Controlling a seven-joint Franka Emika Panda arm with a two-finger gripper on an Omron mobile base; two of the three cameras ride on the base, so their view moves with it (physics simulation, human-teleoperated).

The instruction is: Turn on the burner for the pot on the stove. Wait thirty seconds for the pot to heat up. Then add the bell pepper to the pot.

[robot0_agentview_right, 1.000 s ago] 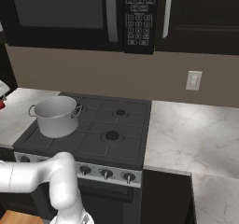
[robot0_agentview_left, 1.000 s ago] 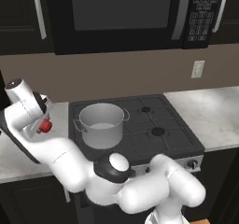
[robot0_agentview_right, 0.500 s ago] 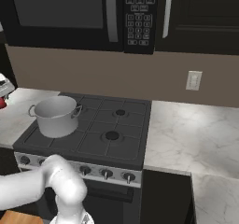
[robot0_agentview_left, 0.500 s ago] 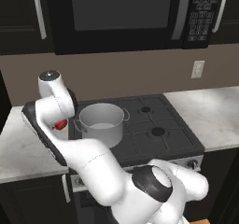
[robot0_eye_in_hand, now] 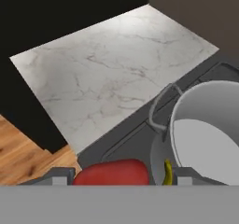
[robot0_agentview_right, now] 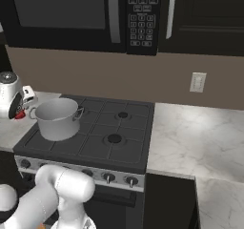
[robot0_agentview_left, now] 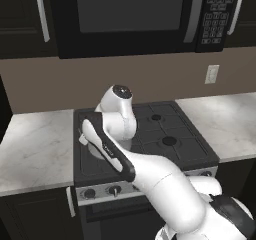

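Note:
The silver-grey pot (robot0_agentview_right: 57,119) stands open on the front left burner of the black stove (robot0_agentview_right: 121,130). My gripper (robot0_agentview_right: 21,111) hovers just left of the pot at about rim height, shut on the small red bell pepper (robot0_agentview_right: 20,114). In the hand view the bell pepper (robot0_eye_in_hand: 112,173) sits between the two fingertips of the gripper (robot0_eye_in_hand: 122,176). There the pot (robot0_eye_in_hand: 205,139) and its loop handle (robot0_eye_in_hand: 161,107) lie close ahead to the right. In the left base view my own arm hides most of the pot on the stove (robot0_agentview_left: 170,134).
A marble counter (robot0_eye_in_hand: 107,73) lies left of the stove, with wooden floor (robot0_eye_in_hand: 28,157) beyond its edge. A row of knobs (robot0_agentview_right: 108,177) runs along the stove's silver front strip. A microwave (robot0_agentview_right: 71,13) hangs above, and more counter (robot0_agentview_right: 190,137) lies to the right.
The arm has swung right from over the left counter, carrying the bell pepper up to the pot's left side. The pot has not moved.

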